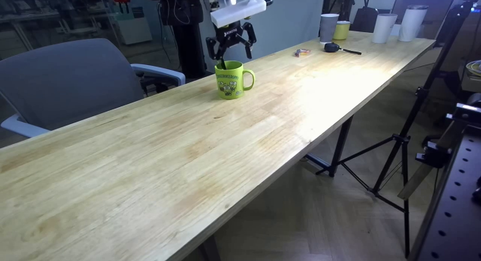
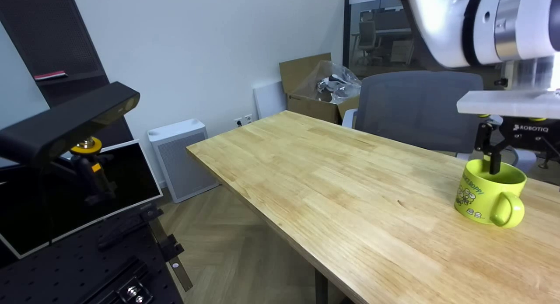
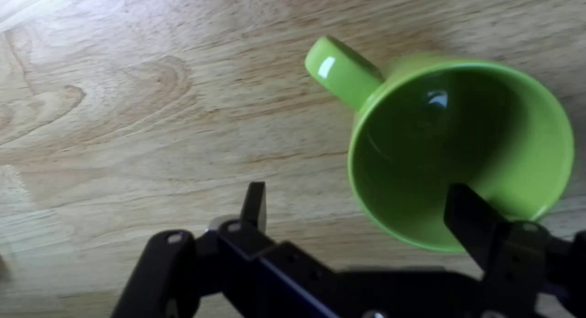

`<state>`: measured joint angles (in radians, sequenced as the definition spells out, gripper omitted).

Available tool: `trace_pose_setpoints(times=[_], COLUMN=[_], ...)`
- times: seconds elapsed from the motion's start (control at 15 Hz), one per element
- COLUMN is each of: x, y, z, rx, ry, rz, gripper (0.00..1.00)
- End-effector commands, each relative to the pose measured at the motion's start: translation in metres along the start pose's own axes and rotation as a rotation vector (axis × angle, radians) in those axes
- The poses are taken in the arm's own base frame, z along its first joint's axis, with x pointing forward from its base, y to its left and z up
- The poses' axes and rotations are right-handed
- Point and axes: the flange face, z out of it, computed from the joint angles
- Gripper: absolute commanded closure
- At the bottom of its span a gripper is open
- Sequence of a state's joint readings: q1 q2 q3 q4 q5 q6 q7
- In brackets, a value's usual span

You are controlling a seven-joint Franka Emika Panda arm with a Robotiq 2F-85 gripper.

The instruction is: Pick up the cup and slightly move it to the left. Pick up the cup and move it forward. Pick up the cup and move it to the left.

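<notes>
One green mug (image 1: 229, 80) upright on wooden table (image 1: 150, 159), near long edge on grey chair (image 1: 71, 80) side. Gripper (image 3: 357, 190) over it, jaws spread wide: one finger (image 2: 495, 163) in mug mouth, other outside, apart from wall. Finger-to-wall contact inside: can't tell. Far end of table: grey cup (image 1: 328, 29), yellow-green cup (image 1: 342, 31) beside it, two white cups (image 1: 384, 29), all upright, well apart from mug.

Green cup (image 3: 451, 146), spread pincer (image 3: 357, 187), wooden tabletop (image 3: 160, 126)
</notes>
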<state>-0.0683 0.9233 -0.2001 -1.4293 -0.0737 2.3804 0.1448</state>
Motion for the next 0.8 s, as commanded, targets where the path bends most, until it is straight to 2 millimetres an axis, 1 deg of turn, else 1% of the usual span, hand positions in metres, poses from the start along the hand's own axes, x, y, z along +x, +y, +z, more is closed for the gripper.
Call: trace_pose_setpoints(times=[0.0, 0.27, 0.4, 0.53, 0.73], x=[0.017, 0.025, 0.025, 0.022, 0.013], y=[0.004, 0.013, 0.018, 0.018, 0.003], z=[-0.055, -0.106, -0.124, -0.135, -0.139], rx=[-0.018, -0.001, 0.004, 0.018, 0.049], ry=[0.024, 0.047, 0.054, 0.050, 0.040], rz=[0.040, 0.052, 0.063, 0.065, 0.043], gripper=[0.00, 0.00, 0.00, 0.00, 0.00])
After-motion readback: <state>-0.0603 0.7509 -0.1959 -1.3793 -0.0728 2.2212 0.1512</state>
